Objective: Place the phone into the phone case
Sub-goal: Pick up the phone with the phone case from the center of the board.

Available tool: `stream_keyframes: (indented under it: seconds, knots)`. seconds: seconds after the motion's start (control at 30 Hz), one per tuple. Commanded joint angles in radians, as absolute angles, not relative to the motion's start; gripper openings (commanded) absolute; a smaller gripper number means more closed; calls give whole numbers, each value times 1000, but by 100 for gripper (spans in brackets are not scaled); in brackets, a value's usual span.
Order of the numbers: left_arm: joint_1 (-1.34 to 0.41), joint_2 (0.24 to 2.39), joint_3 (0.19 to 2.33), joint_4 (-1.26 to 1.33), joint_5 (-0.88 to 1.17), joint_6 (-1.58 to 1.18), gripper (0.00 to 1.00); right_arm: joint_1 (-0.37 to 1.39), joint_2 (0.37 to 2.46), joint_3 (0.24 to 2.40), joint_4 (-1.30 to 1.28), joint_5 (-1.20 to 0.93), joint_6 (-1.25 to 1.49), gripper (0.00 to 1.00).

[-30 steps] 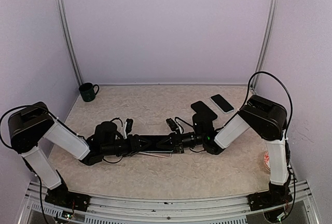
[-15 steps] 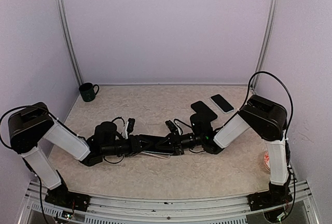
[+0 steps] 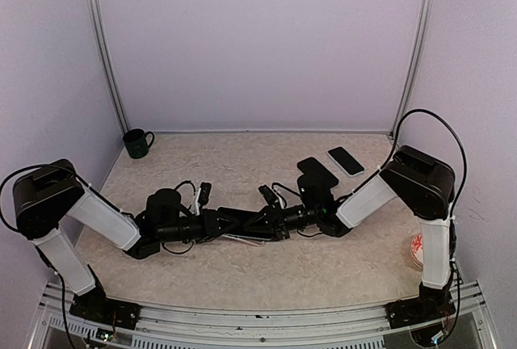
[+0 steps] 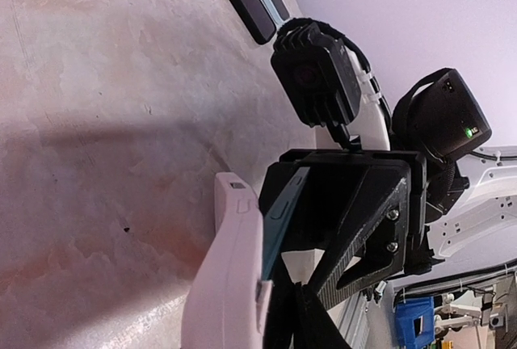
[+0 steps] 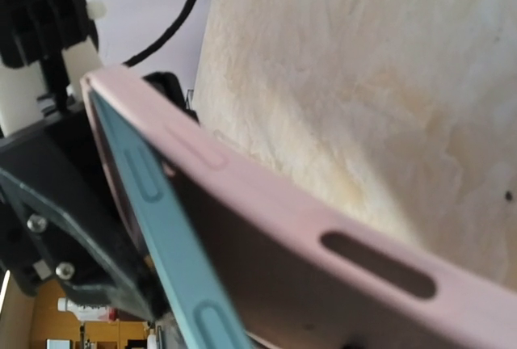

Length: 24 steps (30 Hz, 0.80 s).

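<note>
My two grippers meet low over the middle of the table. The pink phone case (image 3: 242, 238) lies between them; it also shows in the left wrist view (image 4: 226, 284) and the right wrist view (image 5: 323, 228). The teal phone (image 4: 283, 212) stands at an angle to the case: it meets the case at the left gripper's end and splays away at the right gripper's end (image 5: 161, 236). My left gripper (image 3: 220, 224) is shut at the case's end. My right gripper (image 3: 271, 221) is opening at the phone's other end. The right gripper's fingers are hidden in its own view.
A dark green mug (image 3: 137, 143) stands at the back left. A black phone (image 3: 346, 160) and a black slab (image 3: 317, 171) lie at the back right. A red-and-white object (image 3: 417, 248) lies by the right arm's post.
The right arm's elbow has shifted a little to the right. The left gripper has closed on the phone and case, and the right gripper is opening.
</note>
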State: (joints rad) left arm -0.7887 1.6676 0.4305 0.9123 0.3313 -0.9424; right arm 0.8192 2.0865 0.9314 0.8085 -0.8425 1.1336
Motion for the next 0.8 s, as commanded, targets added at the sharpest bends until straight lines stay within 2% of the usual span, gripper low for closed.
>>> stream_keyframes:
  seconds: [0.0, 0.3, 0.77]
  knots:
    - [-792, 1651, 429, 971, 365, -919, 8, 809, 2029, 908, 795, -859, 1121, 45]
    - [-783, 1615, 421, 947, 364, -910, 3, 759, 1944, 825, 763, -897, 1078, 57]
    - [-779, 1508, 407, 900, 362, -874, 0, 710, 1693, 764, 479, -868, 844, 59]
